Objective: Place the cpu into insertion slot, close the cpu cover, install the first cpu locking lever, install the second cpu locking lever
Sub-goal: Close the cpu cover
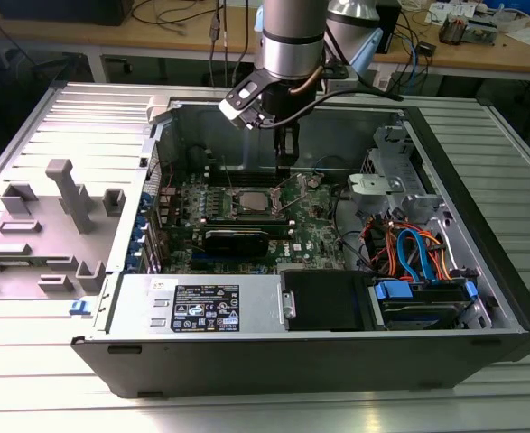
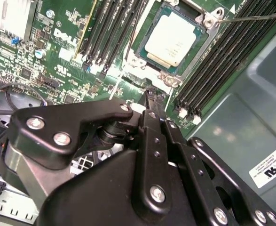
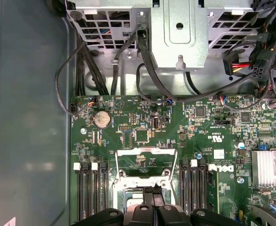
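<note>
Exterior view first: the arm point(image 1: 292, 36) came straight down from the top centre of the frame, wrist pretty much vertical, so the gripper point(image 1: 287, 155) pointed down into the open computer case point(image 1: 481, 225). It hung over the green motherboard point(image 1: 314, 221), just up and right of the insertion slot point(image 1: 249, 204) in the middle of the frame. It was well clear of the grey plastic fixture point(image 1: 66, 194) at the left and the power supply point(image 1: 201, 302) along the bottom edge. In both wrist views the fingers point(image 2: 152, 101) looked pressed together with nothing visible between them, and the gripper point(image 3: 154, 192) tip sat right by the socket. I couldn't tell if it was actually touching any metal there. The second wrist view showed the cpu point(image 2: 173, 37) already lying flat in the insertion slot point(image 2: 199, 52), silver top facing up, with long black memory slots point(image 2: 222, 61) on either side. A thin metal lever point(image 2: 250, 18) stuck out sideways from one corner of the socket. In the first wrist view the cpu cover point(image 3: 145, 152) looked swung up and open, since green board showed through its window. The drive cage point(image 3: 185, 28) and a coin battery point(image 3: 101, 119) sat beyond it.
</note>
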Tool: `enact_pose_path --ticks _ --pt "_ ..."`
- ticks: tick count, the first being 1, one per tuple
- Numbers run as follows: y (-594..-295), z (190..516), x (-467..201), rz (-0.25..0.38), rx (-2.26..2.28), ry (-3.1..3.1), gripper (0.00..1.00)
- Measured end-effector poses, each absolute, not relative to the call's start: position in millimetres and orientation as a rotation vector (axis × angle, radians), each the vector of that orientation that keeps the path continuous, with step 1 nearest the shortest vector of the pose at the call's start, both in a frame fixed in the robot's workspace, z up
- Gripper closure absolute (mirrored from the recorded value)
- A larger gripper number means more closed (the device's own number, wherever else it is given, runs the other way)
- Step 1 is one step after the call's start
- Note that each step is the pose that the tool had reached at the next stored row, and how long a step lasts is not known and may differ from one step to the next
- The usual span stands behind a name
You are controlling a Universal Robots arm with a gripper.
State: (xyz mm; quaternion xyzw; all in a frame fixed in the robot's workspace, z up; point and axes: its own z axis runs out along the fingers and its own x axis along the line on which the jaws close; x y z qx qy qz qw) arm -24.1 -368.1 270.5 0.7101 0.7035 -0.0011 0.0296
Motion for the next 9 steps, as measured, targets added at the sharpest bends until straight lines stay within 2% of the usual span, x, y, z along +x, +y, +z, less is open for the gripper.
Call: enact_pose_path --ticks 9 --pt "-368.1 270.5 -13.9 -0.003 2.19 2.169 0.89"
